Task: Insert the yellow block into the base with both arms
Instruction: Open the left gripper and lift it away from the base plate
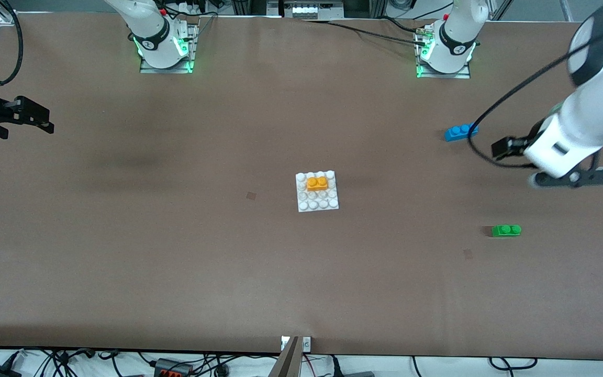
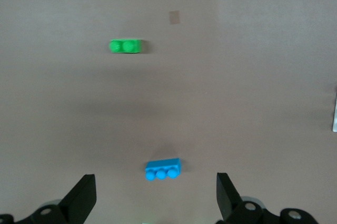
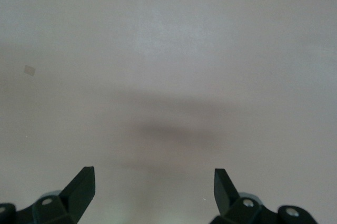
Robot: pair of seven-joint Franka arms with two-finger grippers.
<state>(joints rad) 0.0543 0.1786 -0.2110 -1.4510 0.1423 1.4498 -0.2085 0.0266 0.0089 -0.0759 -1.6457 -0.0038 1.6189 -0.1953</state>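
The right gripper (image 3: 152, 192) hangs open over bare brown table (image 1: 123, 235) at the right arm's end. The small yellow-orange plastic block (image 1: 316, 183) sits on the flat white studded base (image 1: 317, 191) mid-table. The left gripper (image 2: 155, 197) hangs open above the blue three-stud brick (image 2: 163, 169).

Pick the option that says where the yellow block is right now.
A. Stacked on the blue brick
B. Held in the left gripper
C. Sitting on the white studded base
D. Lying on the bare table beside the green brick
C: the yellow block sits on the studs of the white base at mid-table, apart from the green brick and blue brick, with both grippers open and empty.
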